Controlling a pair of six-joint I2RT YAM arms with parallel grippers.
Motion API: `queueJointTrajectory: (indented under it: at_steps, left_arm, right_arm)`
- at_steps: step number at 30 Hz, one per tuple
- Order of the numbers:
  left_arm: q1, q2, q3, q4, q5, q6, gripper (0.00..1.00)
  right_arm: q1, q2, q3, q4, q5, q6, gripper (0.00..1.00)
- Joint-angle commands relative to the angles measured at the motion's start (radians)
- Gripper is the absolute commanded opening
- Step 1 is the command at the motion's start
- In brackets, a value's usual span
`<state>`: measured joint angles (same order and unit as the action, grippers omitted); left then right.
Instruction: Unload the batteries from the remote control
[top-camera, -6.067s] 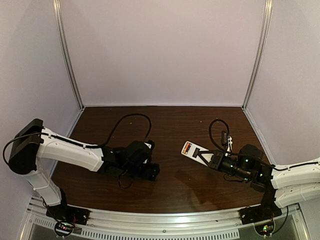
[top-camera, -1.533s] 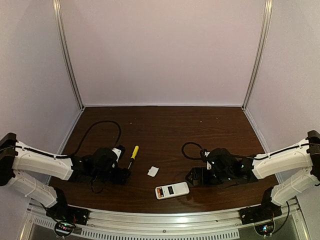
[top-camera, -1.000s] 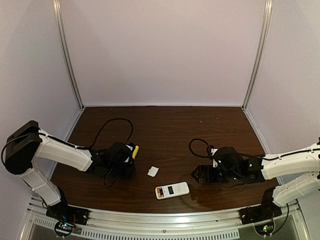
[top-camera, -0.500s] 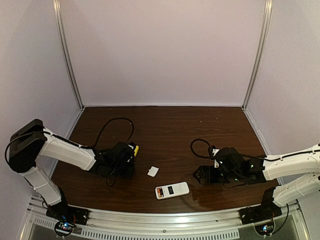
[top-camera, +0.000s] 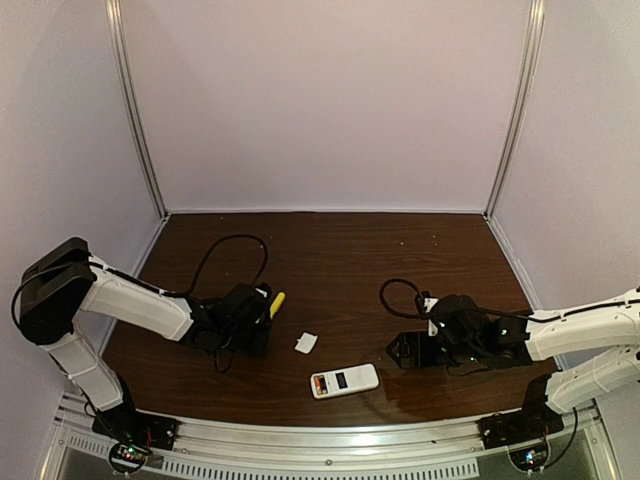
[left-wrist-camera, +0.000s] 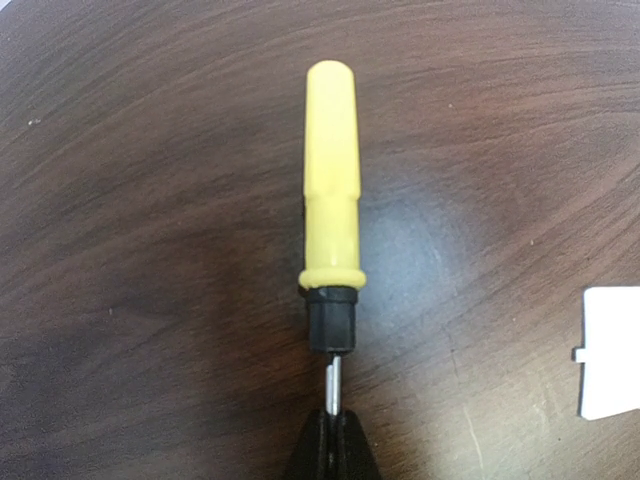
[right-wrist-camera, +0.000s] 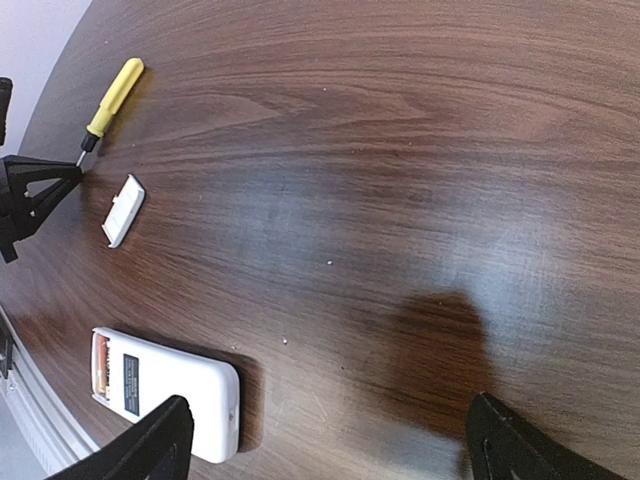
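Your left gripper (left-wrist-camera: 335, 450) is closed tight on the thin metal shaft of the screwdriver (left-wrist-camera: 331, 190). The yellow handle points away from the gripper and the whole tool lies flat on the surface (top-camera: 340, 260).

Just to the right of it, not touching, is the small white cover (left-wrist-camera: 610, 352), lying loose on the wood. In the top view it sits btwn the screwdriver and the remote (top-camera: 344, 381), apart from both.

The remote lies flat near the front edge, about mid-way btwn the two arms, w/ nothing on top of it. Its left end is uncovered, and the batteries (right-wrist-camera: 100, 365) are in that compartment. You can see the orange-red one as a strip along the end. The dark one is too small to make out properly.

Your right gripper (right-wrist-camera: 330, 425) has its jaws wide apart w/ nothing btwn them. It is low over the surface to the right of the remote and not touching it. In the right wrist view the remote is by the left finger (right-wrist-camera: 150, 445), w/ bare wood ahead.

The left arm's own black cable (top-camera: 235, 245) loops in the air above the surface. The right arm's own cable loops up from its gripper. Both are well away from the remote and cover.
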<state>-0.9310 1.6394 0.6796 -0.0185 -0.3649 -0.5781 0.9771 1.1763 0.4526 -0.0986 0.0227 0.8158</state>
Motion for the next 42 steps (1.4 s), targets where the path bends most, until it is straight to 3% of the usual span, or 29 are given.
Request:
queueJointTrajectory:
  at_steps: [1,13,18,24,34,42]
  left_arm:
    - [0.004,-0.009,-0.001,0.034,0.054,-0.028,0.00]
    - [-0.012,-0.170,-0.032,0.081,0.175,0.017,0.00]
    - [-0.012,-0.247,-0.055,0.125,0.261,0.067,0.00]
    - [-0.021,-0.289,-0.095,0.219,0.477,0.139,0.00]
    - [-0.066,-0.329,-0.109,0.277,0.650,0.196,0.00]
    - [-0.074,-0.318,-0.114,0.317,0.780,0.205,0.00]
  right_arm:
    - [-0.005,0.005,0.030,-0.007,-0.011,-0.057,0.96]
    - [-0.003,-0.064,0.070,0.037,0.040,-0.211,0.93]
    - [-0.003,-0.072,0.109,0.044,-0.017,-0.299,0.94]
    - [-0.003,-0.075,0.133,0.090,-0.205,-0.385,0.98]
    - [-0.003,-0.092,0.135,0.152,-0.428,-0.455,1.00]
    - [-0.002,-0.087,0.131,0.216,-0.503,-0.470,1.00]
